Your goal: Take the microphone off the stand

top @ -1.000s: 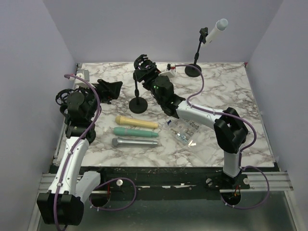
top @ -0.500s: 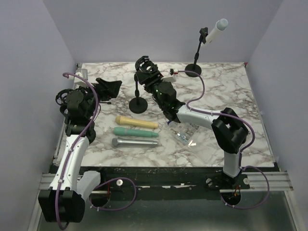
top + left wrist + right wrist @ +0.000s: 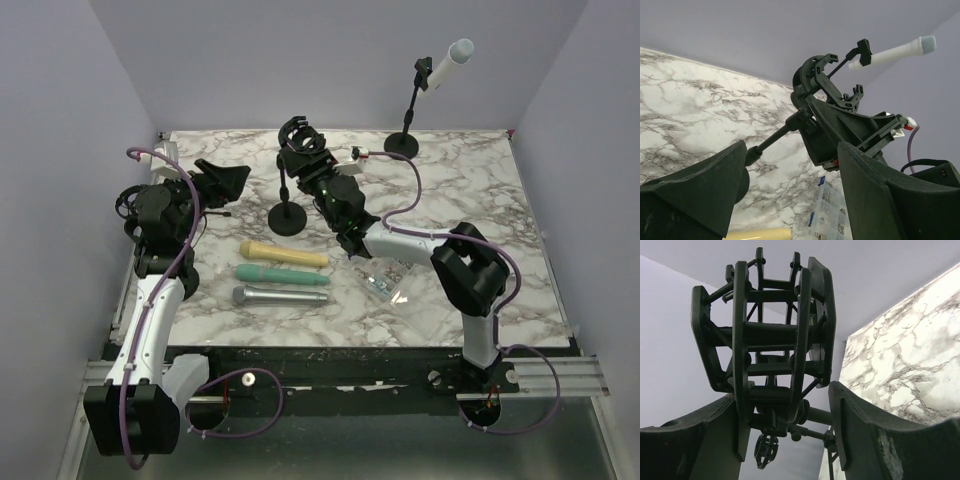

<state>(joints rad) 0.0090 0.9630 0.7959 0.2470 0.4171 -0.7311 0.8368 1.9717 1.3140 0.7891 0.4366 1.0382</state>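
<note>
Meanwhile, the right gripper (image 3: 303, 158) has crept in closer around the empty black cage-shaped shock mount (image 3: 300, 136) on the near round-based black stand (image 3: 288, 212). Its jaws are partly open and straddle the cage without clamping it. The left gripper (image 3: 225, 176) has barely moved, spread wide and empty. The white cylindrical microphone (image 3: 448, 62) stays clipped atop the far thin black stand (image 3: 410, 108), well apart from both grippers.
</note>
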